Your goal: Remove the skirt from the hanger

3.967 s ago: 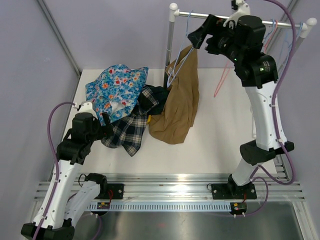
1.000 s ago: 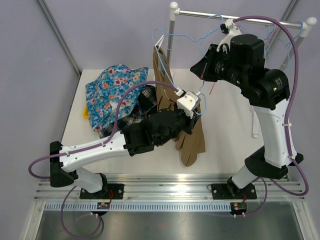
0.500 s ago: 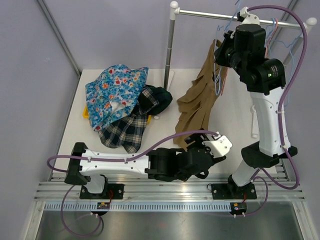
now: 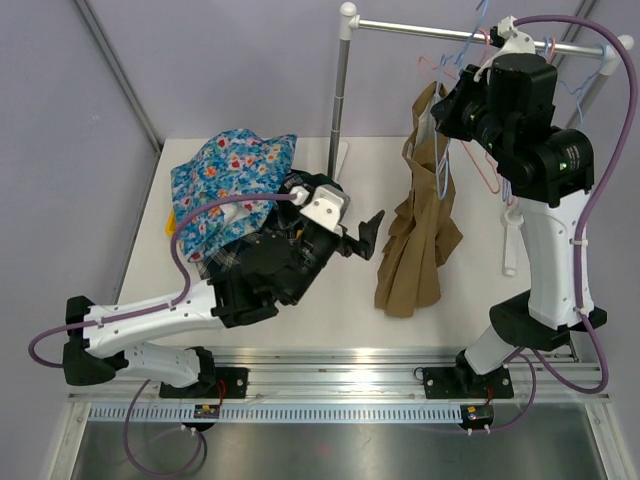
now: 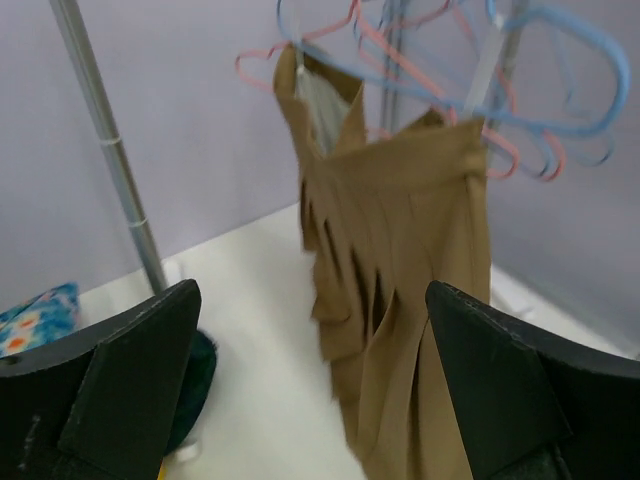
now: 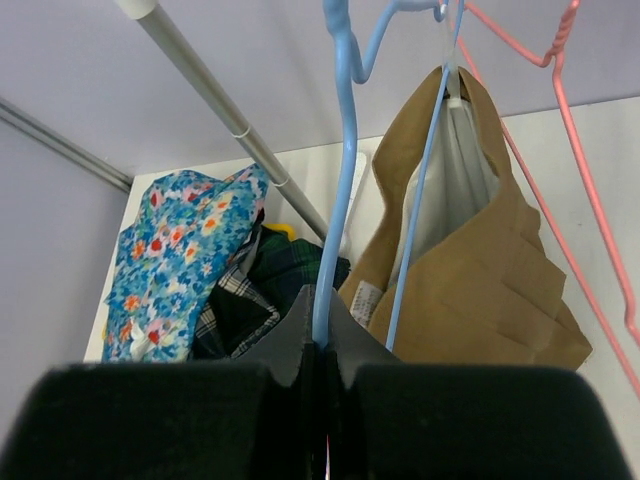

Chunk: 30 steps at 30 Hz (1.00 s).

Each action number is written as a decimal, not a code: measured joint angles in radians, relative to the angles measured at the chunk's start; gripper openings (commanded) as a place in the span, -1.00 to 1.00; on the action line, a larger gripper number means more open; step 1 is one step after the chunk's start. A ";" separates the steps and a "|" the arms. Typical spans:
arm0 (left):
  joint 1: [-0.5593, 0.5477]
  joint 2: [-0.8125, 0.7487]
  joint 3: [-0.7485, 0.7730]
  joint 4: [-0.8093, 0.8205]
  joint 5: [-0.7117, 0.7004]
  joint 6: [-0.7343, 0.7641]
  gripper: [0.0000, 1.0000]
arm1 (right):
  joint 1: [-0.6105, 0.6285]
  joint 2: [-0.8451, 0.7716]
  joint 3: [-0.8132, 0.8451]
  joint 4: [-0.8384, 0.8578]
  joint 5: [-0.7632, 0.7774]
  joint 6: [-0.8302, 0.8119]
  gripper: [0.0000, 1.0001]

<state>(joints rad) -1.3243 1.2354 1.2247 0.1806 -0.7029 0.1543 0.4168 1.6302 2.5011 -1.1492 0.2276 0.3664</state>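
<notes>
The skirt [image 4: 415, 250] is plain tan with no pattern and has a pale grey lining. At its top, the hanger [image 6: 338, 180] is light blue, among pink hangers [image 6: 552, 200]. Beside the skirt, a blue floral garment [image 4: 225, 180] shows red, yellow and white blooms, and a tartan garment [image 6: 285, 270] is dark green.

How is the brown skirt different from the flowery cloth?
The skirt is plain tan with pleats; the flowery cloth is blue with bright flowers. The skirt hangs from a hanger; the flowery cloth lies bunched in a pile on the table. Both are soft clothes.
</notes>
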 measured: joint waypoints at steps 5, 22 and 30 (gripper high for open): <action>0.098 -0.023 -0.018 0.132 0.174 -0.095 0.98 | 0.000 -0.023 0.011 -0.003 -0.046 0.029 -1.00; 0.251 0.190 0.100 0.158 0.735 -0.373 0.89 | 0.000 -0.055 -0.044 0.022 -0.179 0.103 -1.00; 0.273 0.246 0.127 0.173 0.780 -0.406 0.51 | 0.000 -0.093 -0.095 0.031 -0.198 0.118 -1.00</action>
<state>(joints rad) -1.0515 1.4818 1.3521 0.3534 0.0769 -0.2516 0.4168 1.5372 2.4065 -1.1187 0.0292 0.4843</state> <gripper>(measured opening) 0.791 0.037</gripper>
